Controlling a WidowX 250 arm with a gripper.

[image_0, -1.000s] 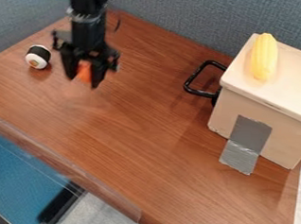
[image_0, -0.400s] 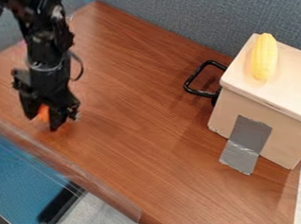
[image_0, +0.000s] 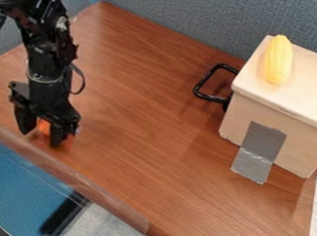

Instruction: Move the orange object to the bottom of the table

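Observation:
At the left of the view, low over the brown table [image_0: 147, 139] and close to its front left edge, is the black gripper [image_0: 40, 134]. Its two fingers are closed around the orange object [image_0: 44, 127], which shows between them. The fingers cover part of the object, and I cannot tell whether its underside touches the wood.
A beige box [image_0: 274, 133] with a black handle [image_0: 200, 87] stands on the right, and yellow corn [image_0: 278, 60] lies on its top. Grey tape [image_0: 254, 164] runs from the box down to the table. A clear strip borders the front left edge.
With the orange object held, the gripper has come from the upper left down toward the front left edge, most recently lower by a little. The arm now covers the sushi roll's earlier place.

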